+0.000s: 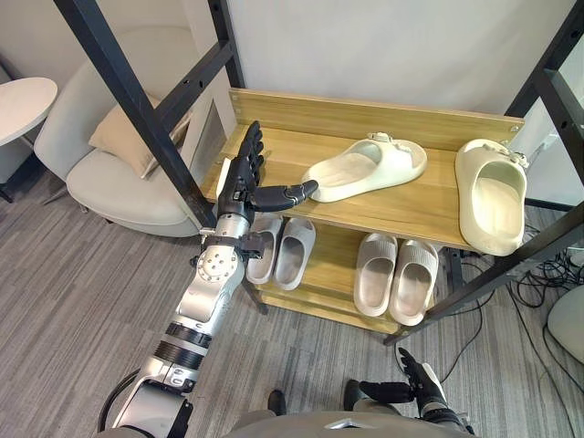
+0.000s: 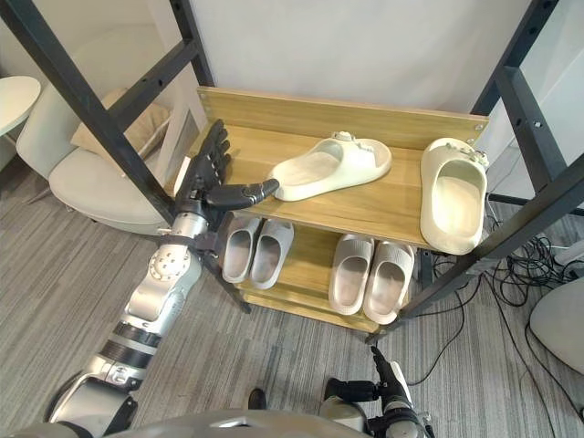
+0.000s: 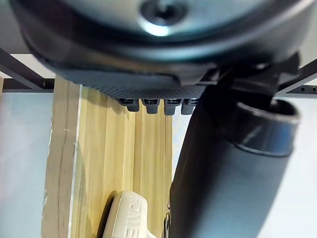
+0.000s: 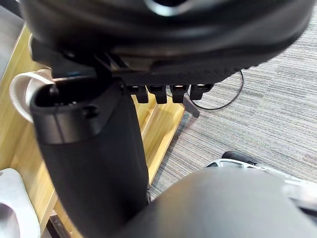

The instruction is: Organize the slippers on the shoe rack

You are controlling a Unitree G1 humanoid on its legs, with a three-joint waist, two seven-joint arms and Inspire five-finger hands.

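1. At the left end of the top shelf (image 1: 412,210), the left hand (image 1: 243,175) is spread wide and empty; its thumb aims at the skewed slipper (image 1: 367,167) just beside it.
2. Well beyond lies the second slipper (image 1: 493,193).
3. Judged step: approach; next calls for gripping and squaring the skewed slipper.
4. The right hand (image 1: 420,381) hangs low, fingers relaxed.

Bright even indoor light; soft shadow under cream slipper (image 1: 367,167); lower shelf (image 1: 335,260) dimmer.

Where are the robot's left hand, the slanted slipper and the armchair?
left hand (image 1: 235,187), left eye view, middle of the hand.
slanted slipper (image 1: 351,172), left eye view, its footbed.
armchair (image 1: 114,187), left eye view, its seat.
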